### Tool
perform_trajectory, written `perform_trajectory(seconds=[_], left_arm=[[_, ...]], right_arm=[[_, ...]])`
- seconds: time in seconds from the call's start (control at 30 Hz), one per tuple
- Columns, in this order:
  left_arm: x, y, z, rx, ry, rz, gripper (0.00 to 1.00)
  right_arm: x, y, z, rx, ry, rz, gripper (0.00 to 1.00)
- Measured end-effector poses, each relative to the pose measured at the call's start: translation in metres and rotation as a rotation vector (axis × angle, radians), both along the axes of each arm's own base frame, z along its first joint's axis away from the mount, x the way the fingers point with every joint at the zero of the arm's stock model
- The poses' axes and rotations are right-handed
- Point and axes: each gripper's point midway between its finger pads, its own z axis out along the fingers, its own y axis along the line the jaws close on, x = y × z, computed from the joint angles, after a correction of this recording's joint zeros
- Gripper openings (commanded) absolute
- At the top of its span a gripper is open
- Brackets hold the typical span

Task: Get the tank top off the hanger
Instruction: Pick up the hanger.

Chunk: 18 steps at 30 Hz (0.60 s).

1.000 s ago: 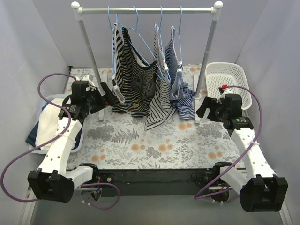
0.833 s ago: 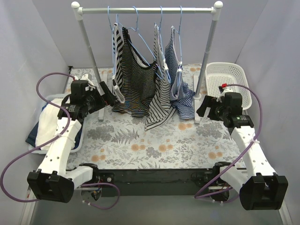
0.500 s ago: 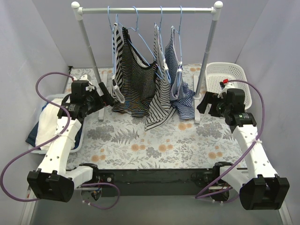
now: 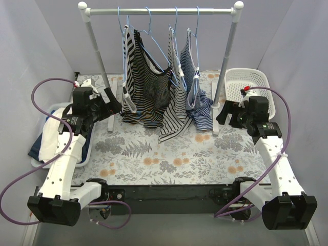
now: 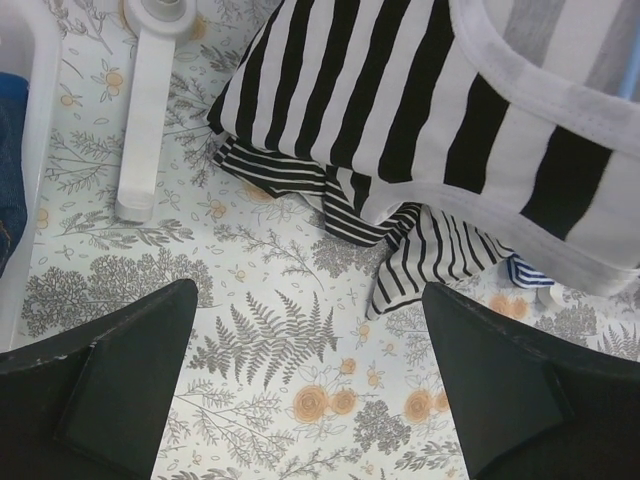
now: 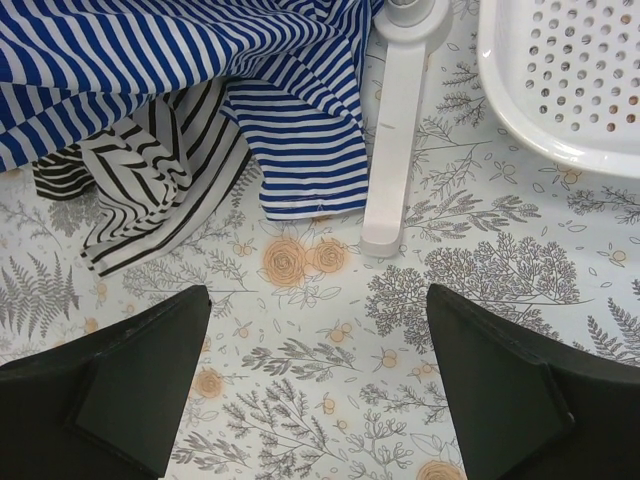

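1. Left arm had shifted slightly left and back from the rack since the earlier frame. The left gripper (image 4: pixel 114 101) had its jaws spread wide and held nothing.
2. The wide-striped tank top (image 4: pixel 128 77) hung just to the right of that gripper, close but not touching. In the left wrist view it sat ahead and up-right of the fingers, clear of them.
3. All tops hung from blue wire hangers (image 4: pixel 150 28) on the rail (image 4: pixel 161 10), with their long axes vertical and hems trailing onto the floral table cover (image 4: pixel 154 154).
4. Next along were the dark thin-striped tank top (image 4: pixel 151 89), then a pale striped one (image 4: pixel 174 110), then the blue-striped tank top (image 4: pixel 199 105).
5. I couldn't tell which top was the target. My judgement: the left arm was nearer the wide-striped one and the right arm nearer the blue one, so either would reach inward and up toward the hanger.
6. Right arm had eased upward a little. The right gripper (image 4: pixel 225 117) was also spread wide and empty, just right of the rack post, with the white basket (image 4: pixel 261 82) beside it.
7. No brands, labels or readable writing showed anywhere.
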Motion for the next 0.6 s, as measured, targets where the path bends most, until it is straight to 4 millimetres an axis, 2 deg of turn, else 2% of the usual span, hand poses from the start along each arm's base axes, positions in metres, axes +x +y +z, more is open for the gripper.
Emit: perform_trajectory(seconds=[0.27,0.6], left_arm=[[0.0,-0.004,0.039,-0.018,-0.081,-0.023,0.98],[-0.017,-0.013,0.05,-0.046,-0.105,-0.088,0.98]], right_arm=[[-0.002,-0.001,0.008,-0.012,-0.032,0.006,0.99],[0.003,-0.002,0.015,-0.015,-0.029,0.003,0.99]])
